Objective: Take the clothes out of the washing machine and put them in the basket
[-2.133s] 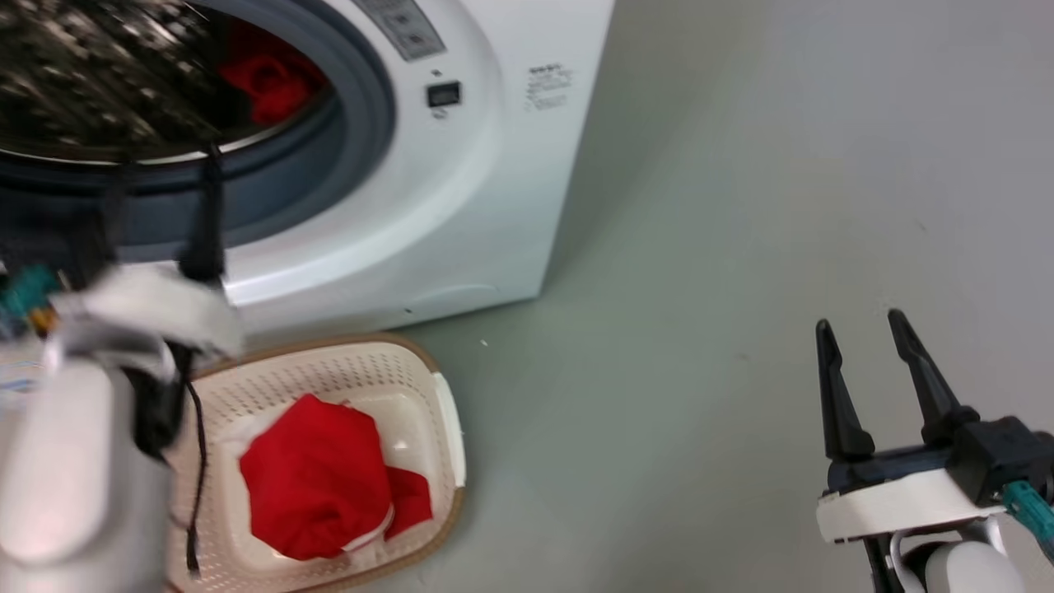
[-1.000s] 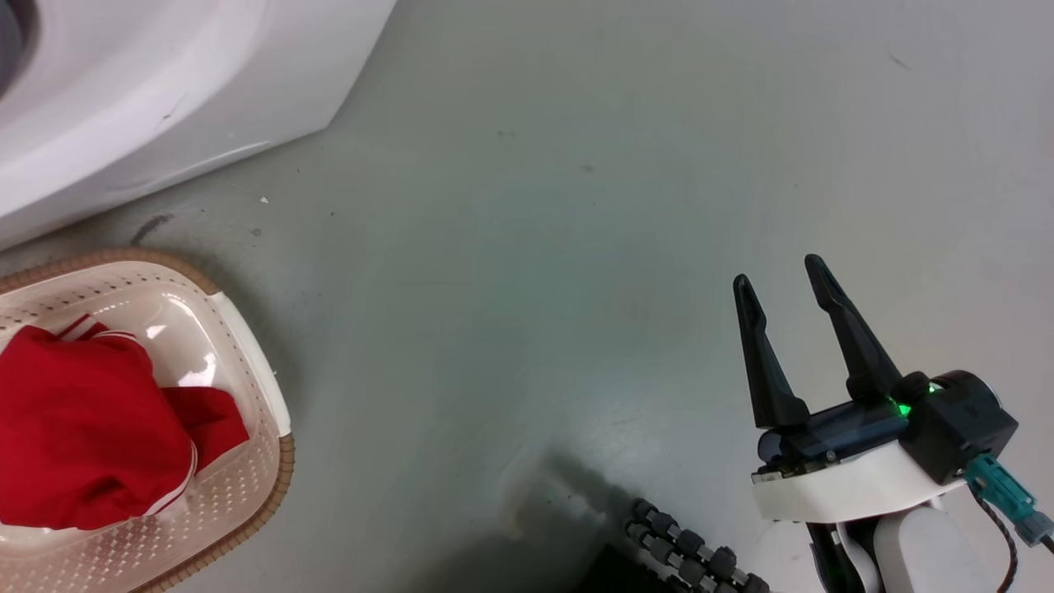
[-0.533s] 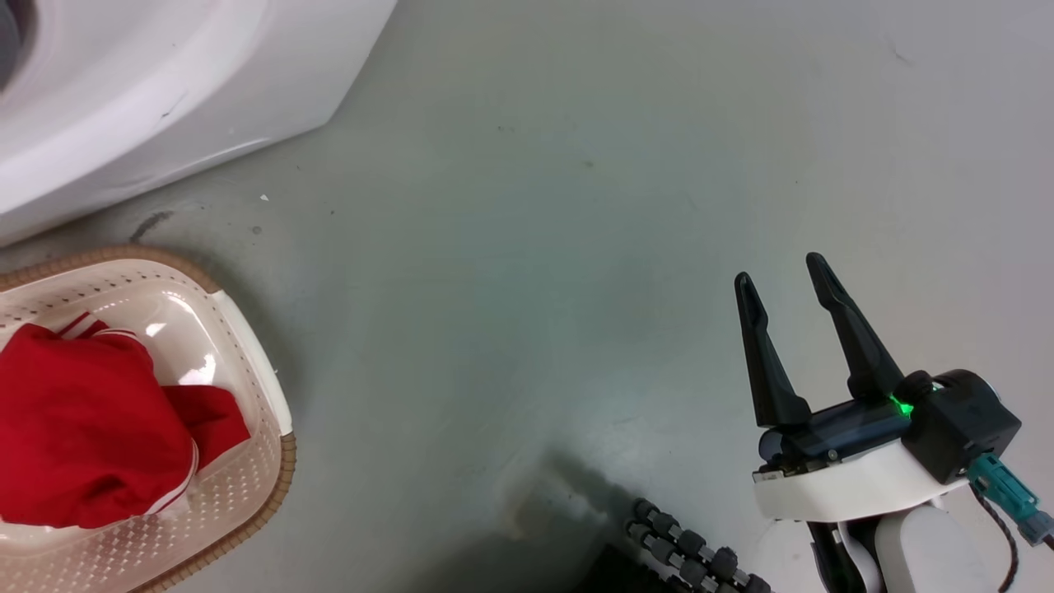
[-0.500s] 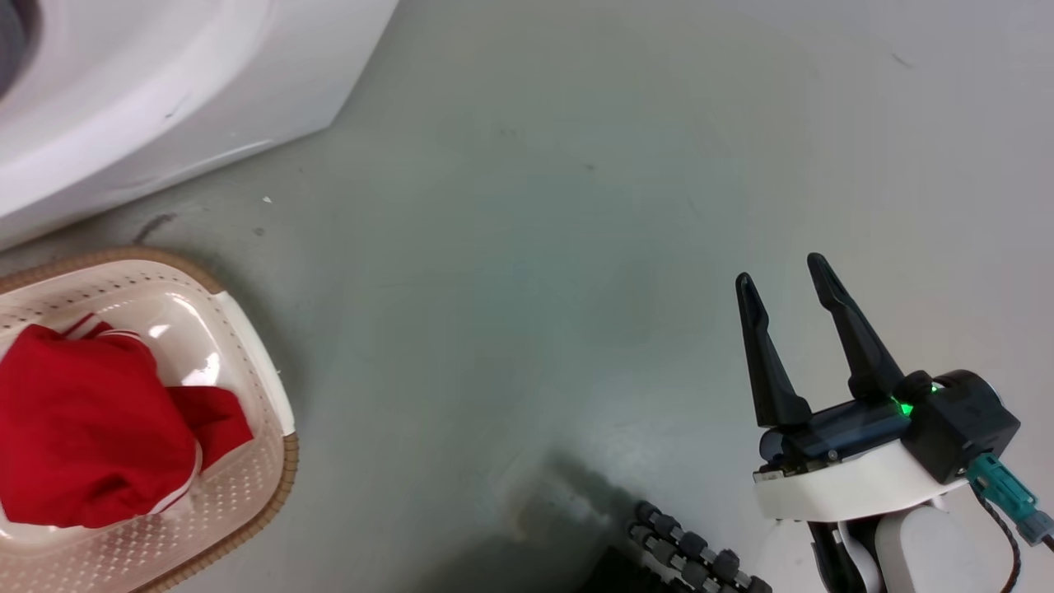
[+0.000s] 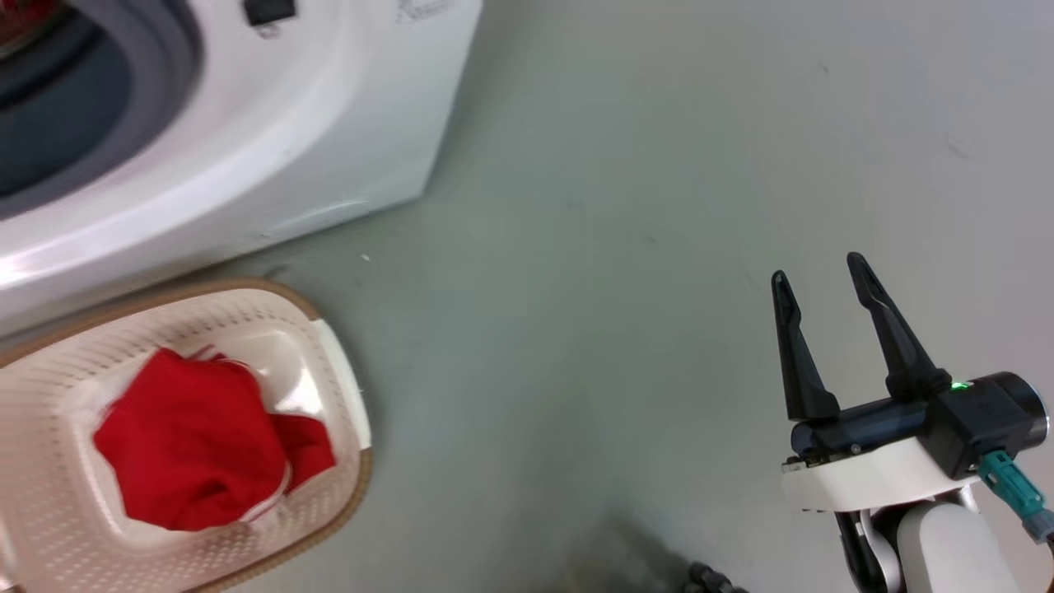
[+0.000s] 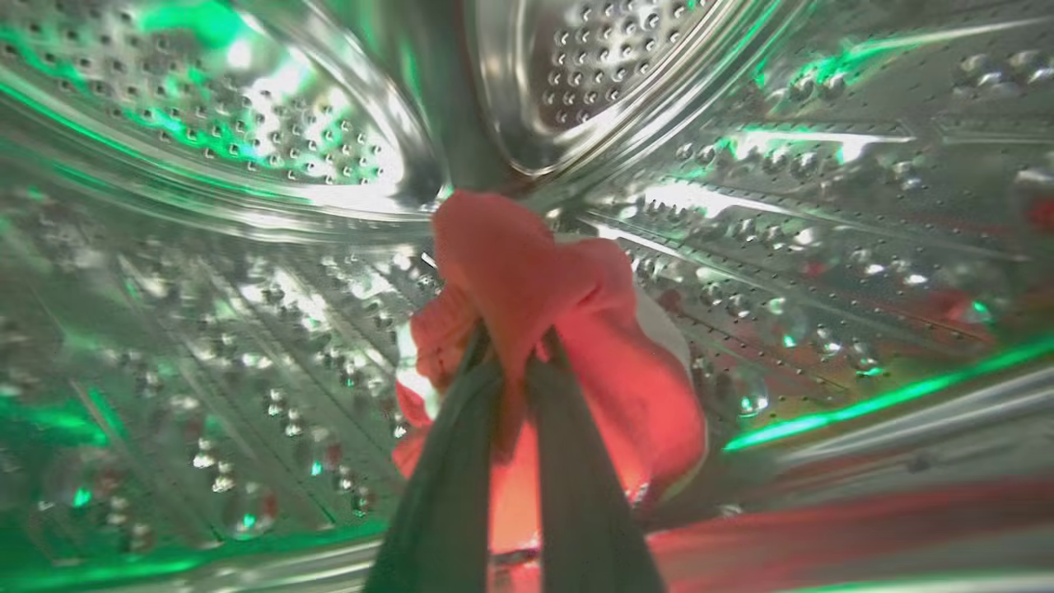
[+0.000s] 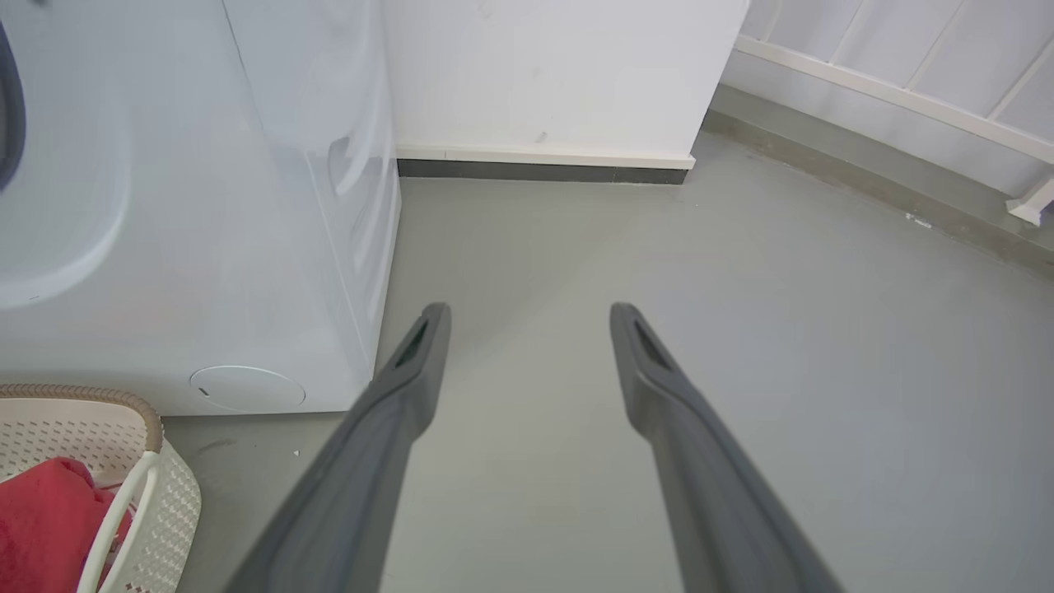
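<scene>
Inside the shiny perforated drum (image 6: 247,165) of the washing machine (image 5: 272,156), my left gripper (image 6: 515,346) is shut on a red garment (image 6: 560,329) with a pale edge. The cream basket (image 5: 247,329) with a brown rim stands on the floor in front of the machine and holds another red garment (image 5: 198,436) with white trim. My right gripper (image 5: 819,272) hovers open over bare floor, far right of the basket. In the right wrist view that gripper (image 7: 527,317) points at the floor beside the machine (image 7: 206,206), with the basket (image 7: 165,494) at the lower left.
Grey floor (image 5: 617,206) stretches to the right of the machine. A white wall with a dark skirting (image 7: 535,171) stands behind it, and a pale railing (image 7: 889,91) runs along the far right.
The head camera has swung up and left, bringing the porthole's grey ring back into the picture. The right gripper holds the same open pose.
</scene>
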